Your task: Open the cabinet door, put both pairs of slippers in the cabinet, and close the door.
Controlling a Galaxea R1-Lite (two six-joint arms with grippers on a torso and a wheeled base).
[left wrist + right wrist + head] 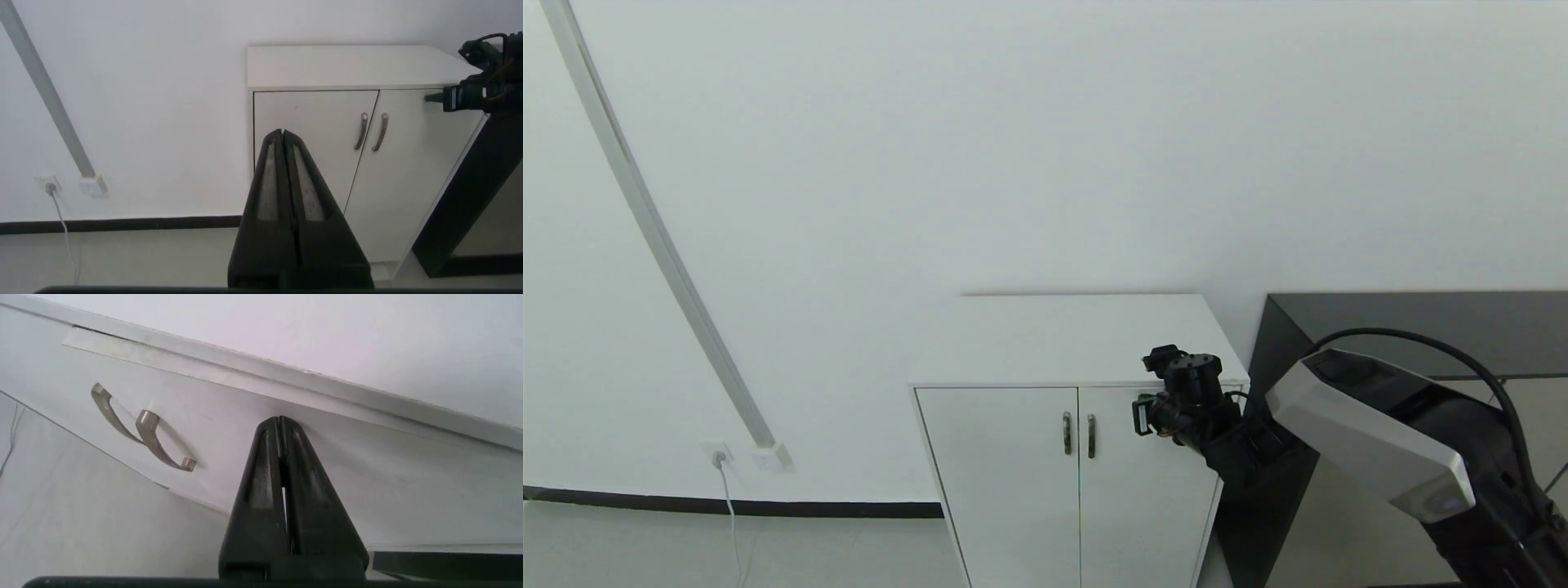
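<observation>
Two cabinet doors (1005, 474) are shut, with handles (1079, 434) side by side at the centre seam. The cabinet (1062, 339) sits lower centre of the head frame, and the frame edge cuts off its bottom. Right gripper (281, 423) is near the right door's upper edge, fingers pressed together, gripping nothing. In the head view its wrist hides the fingertips from you. Left gripper (282, 135) is also closed and empty, well back from the cabinet. You have bare wall (849, 163) left of the cabinet and a dark unit (1421, 327) just beside its right edge.
</observation>
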